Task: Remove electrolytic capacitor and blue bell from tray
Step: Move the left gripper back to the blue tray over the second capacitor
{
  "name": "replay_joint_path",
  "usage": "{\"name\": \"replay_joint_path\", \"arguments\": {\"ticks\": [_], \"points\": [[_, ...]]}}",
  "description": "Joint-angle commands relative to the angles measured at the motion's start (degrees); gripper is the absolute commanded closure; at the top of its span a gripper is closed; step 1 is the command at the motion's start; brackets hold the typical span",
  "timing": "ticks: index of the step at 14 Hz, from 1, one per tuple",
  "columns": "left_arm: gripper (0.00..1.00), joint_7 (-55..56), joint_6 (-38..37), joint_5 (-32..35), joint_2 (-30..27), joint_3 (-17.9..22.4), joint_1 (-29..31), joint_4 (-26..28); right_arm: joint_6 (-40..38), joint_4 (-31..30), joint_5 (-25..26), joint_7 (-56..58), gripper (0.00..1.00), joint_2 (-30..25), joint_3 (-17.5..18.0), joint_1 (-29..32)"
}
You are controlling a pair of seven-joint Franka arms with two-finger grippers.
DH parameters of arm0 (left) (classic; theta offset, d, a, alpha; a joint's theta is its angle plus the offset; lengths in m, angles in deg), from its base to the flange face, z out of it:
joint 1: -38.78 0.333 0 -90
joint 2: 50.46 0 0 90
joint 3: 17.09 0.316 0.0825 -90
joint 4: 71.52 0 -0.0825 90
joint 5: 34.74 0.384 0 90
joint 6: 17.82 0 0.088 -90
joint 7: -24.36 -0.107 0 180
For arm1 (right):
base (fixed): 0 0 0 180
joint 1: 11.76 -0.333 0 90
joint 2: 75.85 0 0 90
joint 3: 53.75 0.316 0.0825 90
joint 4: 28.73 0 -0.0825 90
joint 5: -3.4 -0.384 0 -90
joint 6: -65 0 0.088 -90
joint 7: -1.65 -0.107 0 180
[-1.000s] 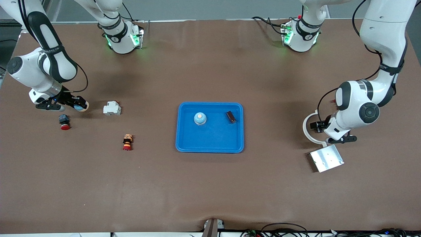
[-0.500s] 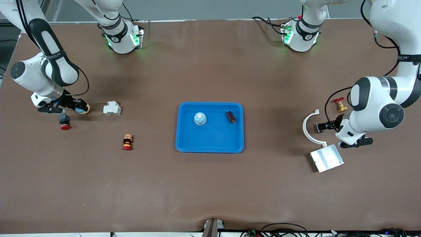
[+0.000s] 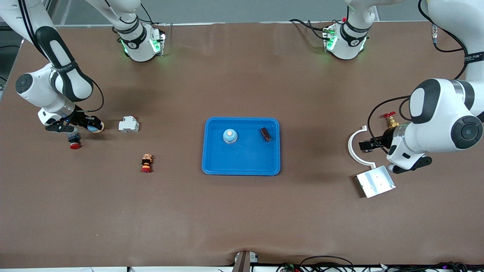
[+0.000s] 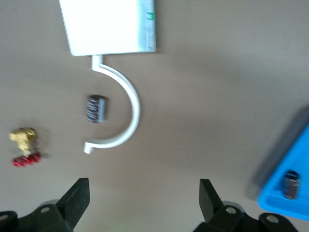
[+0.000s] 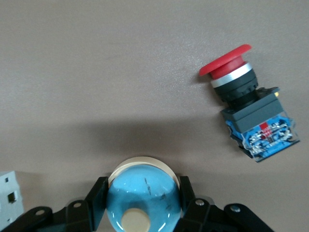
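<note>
Right wrist view is cropping the right gripper (image 5: 144,203), clamping a blue bell (image 5: 144,195), seemingly button-up. Left gripper (image 4: 144,203) is hanging wide above a capacitor (image 4: 96,108).

Right gripper (image 5: 143,205) clamped on a blue bell (image 5: 143,195), red-capped push button (image 5: 248,116) lying on brown table (image 5: 96,72), white block (image 5: 9,203) at edge

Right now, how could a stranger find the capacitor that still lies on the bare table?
Start at the white curved bracket near the left arm's end of the table. The capacitor lies inside its curve, a small dark cylinder; unlike the brass valve nearby, it has no red handle.
</note>
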Motion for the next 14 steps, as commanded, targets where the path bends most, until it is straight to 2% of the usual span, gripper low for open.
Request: {"name": "replay_joint_path", "arguments": {"ticks": [1,2,3,4,5,10,14], "points": [[0.0,7.77,-1.35,-1.97,0.52,-4.46,-0.23,-1.74,0.49,0.88,-1.9,1.55,1.0,0.98,0.39,0.01],[0.0,10.67,-1.26,-1.98,0.79,-6.74,-0.32,-1.83,0.49,0.88,-1.9,1.46,1.0,0.98,0.39,0.01],[0.0,13.31,-1.09,-1.98,0.87,-8.59,-0.32,-1.83,0.49,0.97,-1.9,1.46,0.92,1.07,0.39,0.09],[0.0,16.21,-1.0,-1.89,1.05,-10.26,-0.41,-1.83,0.4,1.32,-1.9,1.46,0.24,1.41,0.39,0.01],[0.0,18.76,-0.56,-1.8,1.31,-12.28,-0.76,-1.83,0.4,1.41,-1.99,1.38,0.0,1.5,0.39,0.18],[0.0,29.66,7.94,-1.89,4.64,-13.35,-8.39,-1.74,-0.82,2.11,-1.99,1.29,0.0,1.16,0.47,0.09],[0.0,42.14,20.51,-0.92,11.06,-13.0,-13.76,-1.66,-8.71,4.03,-1.99,0.85,0.0,-1.22,0.65,-0.52]]}}
